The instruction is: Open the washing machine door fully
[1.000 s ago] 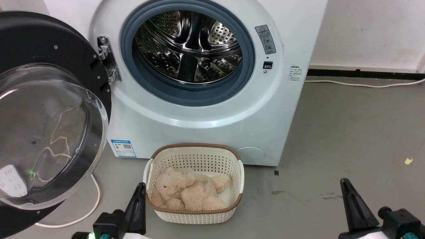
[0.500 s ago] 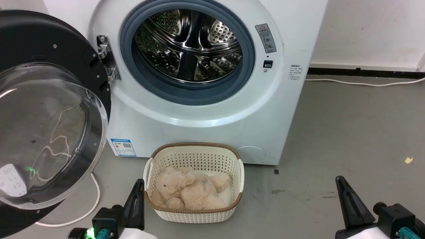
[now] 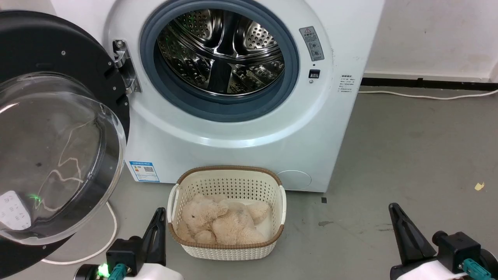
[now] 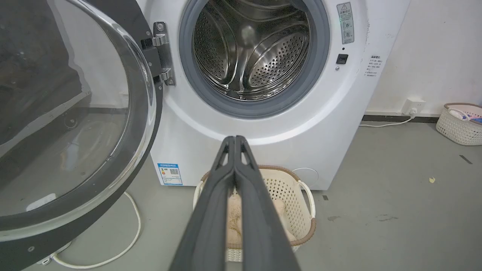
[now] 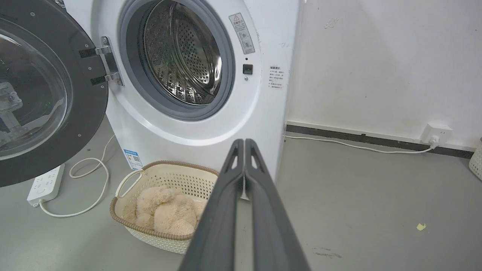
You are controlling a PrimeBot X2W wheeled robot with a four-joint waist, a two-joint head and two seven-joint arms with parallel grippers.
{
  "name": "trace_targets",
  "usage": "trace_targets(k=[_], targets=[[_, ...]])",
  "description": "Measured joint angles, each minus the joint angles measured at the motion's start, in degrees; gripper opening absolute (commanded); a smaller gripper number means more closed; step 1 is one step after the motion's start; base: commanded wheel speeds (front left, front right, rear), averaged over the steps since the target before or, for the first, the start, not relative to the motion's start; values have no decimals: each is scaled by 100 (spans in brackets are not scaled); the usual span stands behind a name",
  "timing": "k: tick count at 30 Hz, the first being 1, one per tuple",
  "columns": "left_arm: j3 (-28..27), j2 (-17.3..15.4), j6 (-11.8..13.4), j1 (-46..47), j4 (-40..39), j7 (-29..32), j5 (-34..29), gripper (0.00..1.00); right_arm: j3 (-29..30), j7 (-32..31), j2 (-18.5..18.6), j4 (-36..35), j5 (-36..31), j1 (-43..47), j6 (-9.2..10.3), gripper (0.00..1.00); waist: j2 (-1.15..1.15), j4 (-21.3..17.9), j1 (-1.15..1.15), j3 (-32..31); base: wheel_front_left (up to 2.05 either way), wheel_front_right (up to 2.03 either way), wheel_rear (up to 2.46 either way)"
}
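A cream plush bear point(image 3: 221, 224) is lying curled in a pale perforated basket point(image 3: 229, 253) sitting on the grey floor point(image 3: 408, 155), just in front of the white washing machine point(image 3: 241, 155). A white cable point(image 3: 116, 227) is looping across the floor to a power strip point(image 5: 46, 183), while a yellow scrap point(image 3: 478, 187) is lying well apart.

Mostly ones, and three pairs, by my count.
One washing machine point(image 3: 241, 155), one washing machine door point(image 3: 46, 42), one drum point(image 3: 221, 58); two baskets, the near basket point(image 3: 225, 252) and the far basket point(image 4: 457, 128); one plush toy point(image 3: 221, 223); one power strip point(image 5: 45, 184); one wall socket point(image 5: 435, 133); two white cables, the strip cable point(image 5: 94, 188) and the wall cable point(image 5: 357, 146); one yellow scrap point(image 3: 478, 187); my two grippers, the left gripper point(image 4: 234, 140) and the right gripper point(image 5: 244, 143).
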State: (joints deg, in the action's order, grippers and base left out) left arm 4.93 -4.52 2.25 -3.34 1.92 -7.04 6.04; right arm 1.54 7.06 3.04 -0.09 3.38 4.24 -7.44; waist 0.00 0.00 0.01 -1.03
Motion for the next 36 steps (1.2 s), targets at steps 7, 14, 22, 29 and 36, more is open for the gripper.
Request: trace_targets(k=[7, 14, 22, 29, 36], targets=[[-49, 15, -41, 18, -26, 101, -96, 0, -16, -93, 0, 0, -45, -5, 0, 0, 0, 0, 0, 14, 0, 0, 0], [-109, 23, -48, 86, -47, 176, -143, 0, -34, -179, 0, 0, -90, -20, 0, 0, 0, 0, 0, 26, 0, 0, 0], [-190, 37, -77, 107, -63, 256, -214, 0, -52, -264, 0, 0, -141, -135, 0, 0, 0, 0, -1, 40, 0, 0, 0], [-247, 59, -126, 128, -93, 386, -312, 0, -78, -396, 0, 1, -190, -150, 0, 0, 0, 0, -1, 58, 0, 0, 0], [-321, 94, -141, 146, -114, 469, -393, 0, -96, -469, 0, 1, -222, -244, 0, 0, 0, 0, -1, 70, 0, 0, 0]])
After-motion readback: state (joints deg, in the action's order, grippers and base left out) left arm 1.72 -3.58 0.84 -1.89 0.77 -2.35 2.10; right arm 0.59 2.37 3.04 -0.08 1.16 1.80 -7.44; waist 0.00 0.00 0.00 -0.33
